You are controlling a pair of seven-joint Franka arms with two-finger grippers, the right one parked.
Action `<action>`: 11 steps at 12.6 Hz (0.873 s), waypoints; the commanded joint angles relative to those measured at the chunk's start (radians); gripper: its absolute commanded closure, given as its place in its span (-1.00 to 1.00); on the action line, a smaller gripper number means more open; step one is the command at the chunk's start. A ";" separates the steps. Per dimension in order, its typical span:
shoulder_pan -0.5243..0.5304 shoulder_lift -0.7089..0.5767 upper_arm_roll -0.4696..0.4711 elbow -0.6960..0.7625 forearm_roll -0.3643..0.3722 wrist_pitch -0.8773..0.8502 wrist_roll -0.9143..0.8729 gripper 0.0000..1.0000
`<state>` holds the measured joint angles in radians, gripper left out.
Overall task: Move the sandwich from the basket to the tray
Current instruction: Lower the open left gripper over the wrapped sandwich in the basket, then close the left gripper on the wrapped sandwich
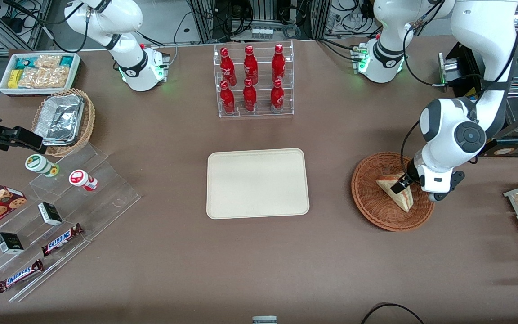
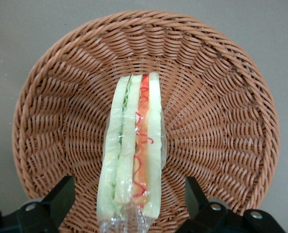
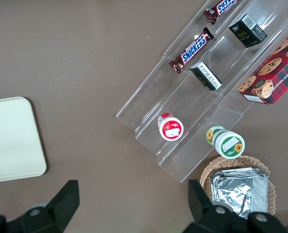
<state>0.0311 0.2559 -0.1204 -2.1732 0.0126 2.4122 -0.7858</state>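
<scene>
1. Handling the sandwich (image 2: 134, 155): judge it light, soft and easily crushed. Clear film wraps it, so the surface is probably slippery. It stands on edge in the basket (image 2: 221, 97), cut face with red-orange and green filling toward the wrist camera.
2. Grip location: take hold across the two outer bread faces, near the middle of the wedge, with low force. Pinching the filling edge risks squeezing the layers apart.
3. Hand state: the hand (image 2: 134, 208) is released, with one finger on each side of the sandwich and a gap showing on both sides. In the front view the hand (image 1: 409, 180) sits low over the basket (image 1: 367, 198) at the working arm's end of the table (image 1: 259, 270).
4. Basket contents: the sandwich (image 1: 396, 191) only.
5. Destination: the tray (image 1: 257, 183) lies flat near the table's middle, well apart from the basket, and holds nothing.
6. Other containers: a lighter wicker basket (image 1: 89, 121) toward the parked arm's end holds foil containers (image 1: 60, 119).
</scene>
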 commanded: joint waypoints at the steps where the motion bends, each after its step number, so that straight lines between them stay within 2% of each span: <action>1: -0.002 0.040 -0.001 -0.010 0.009 0.070 -0.027 -1.00; 4: -0.002 0.051 -0.001 -0.010 0.009 0.076 -0.027 -1.00; 5: -0.002 0.052 -0.001 -0.010 0.007 0.074 -0.029 -0.91; 6: -0.002 0.052 -0.001 -0.010 0.006 0.071 -0.052 -0.03; 7: -0.003 0.051 -0.001 -0.008 0.006 0.064 -0.061 0.76; 8: -0.002 0.046 -0.001 -0.010 0.007 0.053 -0.056 1.00; 11: -0.002 0.040 -0.001 -0.007 0.007 0.031 -0.052 1.00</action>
<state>0.0311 0.3124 -0.1204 -2.1758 0.0124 2.4603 -0.8131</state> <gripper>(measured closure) 0.546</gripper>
